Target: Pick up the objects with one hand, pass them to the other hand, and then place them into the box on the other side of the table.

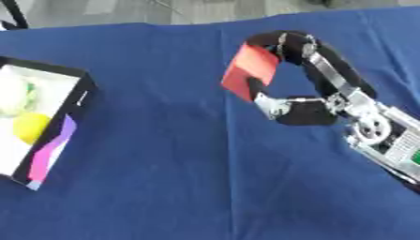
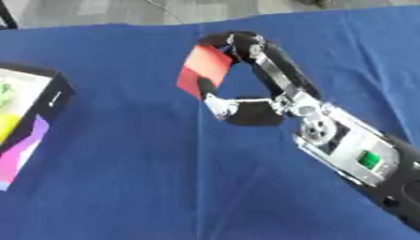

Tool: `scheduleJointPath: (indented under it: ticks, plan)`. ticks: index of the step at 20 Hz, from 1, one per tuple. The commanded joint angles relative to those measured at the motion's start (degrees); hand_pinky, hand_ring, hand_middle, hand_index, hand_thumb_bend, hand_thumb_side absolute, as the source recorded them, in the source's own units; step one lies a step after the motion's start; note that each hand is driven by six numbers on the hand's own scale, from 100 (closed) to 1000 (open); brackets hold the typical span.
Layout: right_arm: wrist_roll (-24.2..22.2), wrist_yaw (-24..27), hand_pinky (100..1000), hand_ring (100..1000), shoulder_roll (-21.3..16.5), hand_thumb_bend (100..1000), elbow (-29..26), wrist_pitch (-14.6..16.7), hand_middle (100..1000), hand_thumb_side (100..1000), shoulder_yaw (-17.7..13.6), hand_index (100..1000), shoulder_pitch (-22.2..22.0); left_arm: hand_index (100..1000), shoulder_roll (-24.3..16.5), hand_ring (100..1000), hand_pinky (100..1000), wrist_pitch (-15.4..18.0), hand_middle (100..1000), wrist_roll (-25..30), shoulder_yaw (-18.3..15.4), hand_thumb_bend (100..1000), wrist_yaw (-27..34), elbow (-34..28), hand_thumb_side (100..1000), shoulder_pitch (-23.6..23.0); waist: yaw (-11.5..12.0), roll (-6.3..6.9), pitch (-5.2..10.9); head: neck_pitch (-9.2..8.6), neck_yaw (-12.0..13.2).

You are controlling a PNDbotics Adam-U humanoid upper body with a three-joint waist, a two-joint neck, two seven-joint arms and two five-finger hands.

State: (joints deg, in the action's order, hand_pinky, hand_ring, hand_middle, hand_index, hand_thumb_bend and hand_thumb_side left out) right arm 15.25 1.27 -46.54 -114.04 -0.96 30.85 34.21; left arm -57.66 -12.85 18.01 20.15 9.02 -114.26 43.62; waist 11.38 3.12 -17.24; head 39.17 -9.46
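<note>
My right hand [image 1: 316, 101] reaches in from the lower right over the blue table and is shut on a red block [image 1: 249, 71], pinched between curled fingers above and the thumb below. The block is held tilted above the cloth, right of the table's middle. At the left edge stands an open box [image 1: 72, 105] with black walls and a pink and purple side. Inside it lie a yellow ball [image 1: 30, 126] and a pale white and green thing [image 1: 18, 93]. My left hand shows in neither view.
A blue cloth [image 1: 164, 178] covers the whole table, with a crease running down its middle. Grey floor lies beyond the far edge. A dark leg of a stand [image 1: 12, 16] shows at the top left corner.
</note>
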Motion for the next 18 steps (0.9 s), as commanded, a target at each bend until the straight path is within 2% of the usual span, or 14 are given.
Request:
scheduleJointPath:
  ticks: [1,3,7,11,14,17,18]
  plan:
    - [0.12,-0.96,650,443,-0.41,100,-0.55,0.65,414,100,0.05,705,1.74,931,-0.71,841,899,-0.17,797,3.07,3.01,100,-1.73,-0.33,837,1.58,0.08,0.02,1.21,0.20,0.11]
    - [0.25,-1.59,650,443,-0.11,100,-0.55,0.90,413,100,0.42,704,2.51,934,-0.40,847,896,-0.98,802,4.64,5.38,100,-2.59,-0.33,861,2.21,0.14,0.05,1.12,0.31,-0.12]
    - [0.61,-3.26,651,447,0.42,100,-0.55,1.92,417,100,1.00,702,3.82,989,0.54,860,895,-5.30,834,8.16,10.48,100,-6.36,-0.33,916,3.92,0.13,0.20,1.09,0.19,-0.44]
    - [1.27,-5.96,650,447,1.19,100,-0.55,2.27,417,100,2.06,701,4.27,1000,2.04,865,893,-8.42,841,9.64,13.44,122,-9.27,-0.33,908,5.68,0.20,0.37,1.06,0.06,-0.26]
    - [1.98,-7.22,649,447,2.01,100,-0.55,2.42,416,100,2.82,699,4.88,963,3.81,858,888,-9.63,819,7.59,14.65,178,-11.57,-0.33,871,7.66,0.36,0.47,0.95,-0.28,0.03]
    - [1.86,-8.15,648,446,2.91,100,-0.55,2.59,415,100,3.74,697,5.43,956,6.01,841,879,-10.71,798,4.09,16.31,162,-12.36,-0.33,861,9.72,0.55,0.48,0.73,-0.97,0.59]
    - [1.76,-8.40,648,446,3.21,100,-0.55,2.77,415,100,3.99,697,5.60,964,6.74,840,879,-10.75,796,2.97,16.72,145,-12.30,-0.33,825,10.49,0.59,0.45,0.67,-1.04,0.75]
